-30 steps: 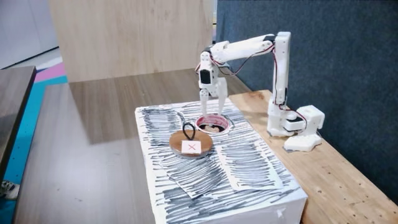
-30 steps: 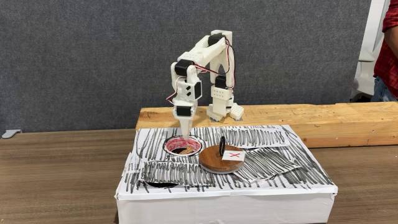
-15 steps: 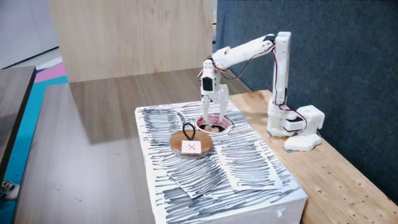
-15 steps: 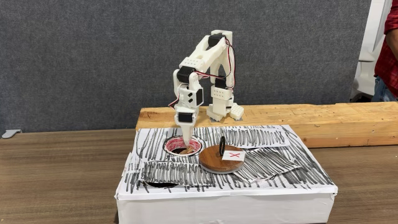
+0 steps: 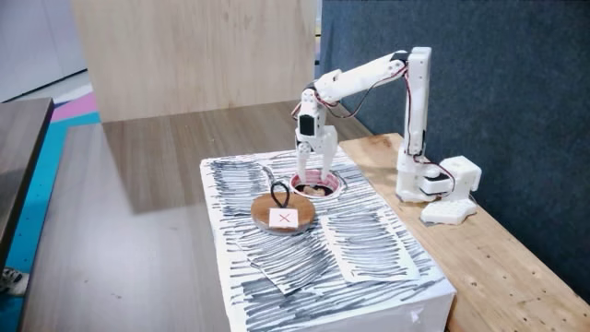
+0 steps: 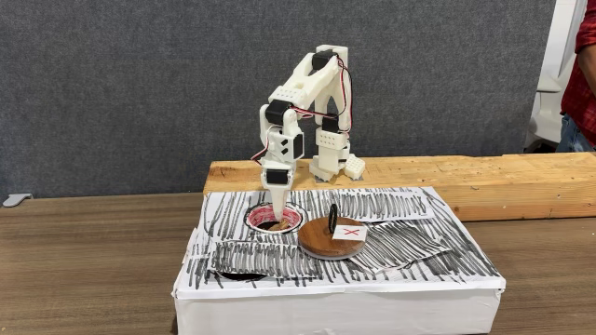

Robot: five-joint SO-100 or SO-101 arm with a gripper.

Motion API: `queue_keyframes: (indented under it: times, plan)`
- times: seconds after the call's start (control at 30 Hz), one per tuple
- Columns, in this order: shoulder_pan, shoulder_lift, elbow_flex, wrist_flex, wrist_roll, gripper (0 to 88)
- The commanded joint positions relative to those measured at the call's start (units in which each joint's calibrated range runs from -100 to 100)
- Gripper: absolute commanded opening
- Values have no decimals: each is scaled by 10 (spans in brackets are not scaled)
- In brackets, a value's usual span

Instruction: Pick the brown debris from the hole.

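The hole (image 5: 302, 183) is a round dark opening with a pinkish-red rim in the top of a white box covered in black scribbles; it also shows in the other fixed view (image 6: 292, 217). A pale-brown lump, the brown debris (image 5: 320, 190), lies inside it and shows as a brownish patch (image 6: 268, 224). My white gripper (image 5: 315, 172) points straight down over the hole, its two fingers apart with nothing between them. Seen from the side, the gripper (image 6: 278, 214) has its tips at the rim, just above the debris.
A round wooden disc (image 5: 283, 215) with a red-X label and a black loop lies on the box beside the hole, also seen at the disc (image 6: 332, 242). The arm's base (image 5: 426, 180) stands on a wooden plank (image 6: 466, 177). A person's red sleeve (image 6: 585, 65) is at the right edge.
The gripper has come down from above the box to the mouth of the hole, the arm bending lower. Disc and debris have not moved.
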Motion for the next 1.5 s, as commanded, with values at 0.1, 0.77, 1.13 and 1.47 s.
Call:
queue_keyframes:
  times: [0.1, 0.77, 1.13, 1.47]
  plan:
    - [4, -13, 1, -16, 4, 164]
    - [0, -17, 79, -77, 5, 164]
    - [-2, -15, 80, -103, 5, 164]
    - [-15, -15, 88, -143, -10, 164]
